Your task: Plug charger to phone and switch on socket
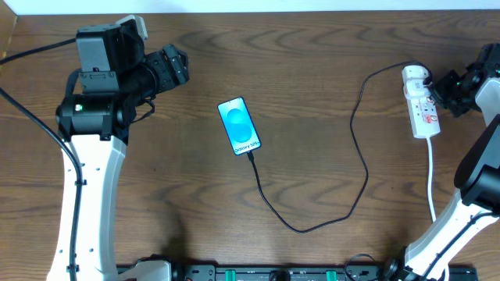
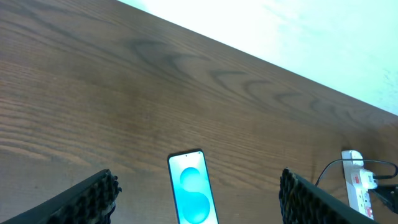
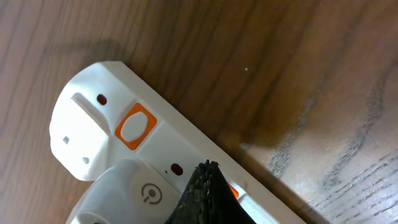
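Note:
The phone (image 1: 238, 125) lies face up mid-table with its blue screen lit; it also shows in the left wrist view (image 2: 193, 193). The black charger cable (image 1: 359, 156) runs from the phone's lower end, where its tip sits against the port, in a loop up to a white plug (image 3: 127, 193) in the white socket strip (image 1: 422, 105). My left gripper (image 1: 176, 67) is open and empty, up and left of the phone, fingers spread wide (image 2: 199, 202). My right gripper (image 1: 451, 90) is shut, its tip (image 3: 208, 169) down on the strip (image 3: 161, 140) at an orange switch beside the plug.
A second orange switch (image 3: 134, 127) sits at the strip's end socket. The strip's white cord (image 1: 431, 179) runs down toward the table's front edge. The table's far edge shows in the left wrist view (image 2: 261, 59). Dark hardware lines the front edge (image 1: 273, 273).

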`<state>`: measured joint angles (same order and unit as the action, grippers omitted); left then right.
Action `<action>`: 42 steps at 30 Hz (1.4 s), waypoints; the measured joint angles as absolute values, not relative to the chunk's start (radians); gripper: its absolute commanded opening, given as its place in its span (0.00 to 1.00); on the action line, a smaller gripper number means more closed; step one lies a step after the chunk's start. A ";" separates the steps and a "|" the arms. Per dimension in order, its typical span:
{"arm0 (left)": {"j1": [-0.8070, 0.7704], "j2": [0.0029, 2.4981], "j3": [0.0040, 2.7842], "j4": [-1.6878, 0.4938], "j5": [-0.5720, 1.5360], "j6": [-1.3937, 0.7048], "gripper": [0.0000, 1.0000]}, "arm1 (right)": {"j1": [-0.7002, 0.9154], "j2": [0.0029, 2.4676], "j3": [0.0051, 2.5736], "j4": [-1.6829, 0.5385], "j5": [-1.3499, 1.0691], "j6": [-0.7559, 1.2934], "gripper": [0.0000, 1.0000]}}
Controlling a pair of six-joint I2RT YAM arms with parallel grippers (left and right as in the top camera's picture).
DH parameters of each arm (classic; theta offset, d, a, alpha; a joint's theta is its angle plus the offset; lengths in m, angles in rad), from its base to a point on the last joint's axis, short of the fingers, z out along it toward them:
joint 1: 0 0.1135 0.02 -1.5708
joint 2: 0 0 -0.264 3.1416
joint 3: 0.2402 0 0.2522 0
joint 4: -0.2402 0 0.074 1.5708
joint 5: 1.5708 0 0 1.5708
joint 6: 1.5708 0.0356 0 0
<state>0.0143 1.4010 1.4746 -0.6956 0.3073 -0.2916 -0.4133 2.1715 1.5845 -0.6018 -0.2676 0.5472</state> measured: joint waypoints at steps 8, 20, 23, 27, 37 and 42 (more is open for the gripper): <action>0.014 1.401 1.475 -0.696 0.307 -0.292 0.85 | -0.426 2.172 1.576 -0.583 -0.301 0.614 0.01; 0.014 1.401 1.474 -0.696 0.307 -0.292 0.84 | -0.429 2.172 1.575 -0.582 -0.320 0.637 0.01; 0.014 1.401 1.475 -0.696 0.307 -0.292 0.84 | -0.430 2.172 1.575 -0.582 -0.321 0.643 0.01; 0.014 1.401 1.474 -0.696 0.307 -0.292 0.85 | -0.430 2.172 1.575 -0.582 -0.322 0.651 0.01; 0.014 1.401 1.475 -0.696 0.307 -0.292 0.84 | -0.442 2.172 1.569 -0.568 -0.357 0.682 0.01; 0.014 1.401 1.475 -0.696 0.307 -0.292 0.85 | -0.444 2.172 1.567 -0.564 -0.366 0.703 0.01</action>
<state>0.0139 1.4010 1.4746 -0.6960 0.3073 -0.2916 -0.4442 2.1719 1.5665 -0.5636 -0.3660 0.7033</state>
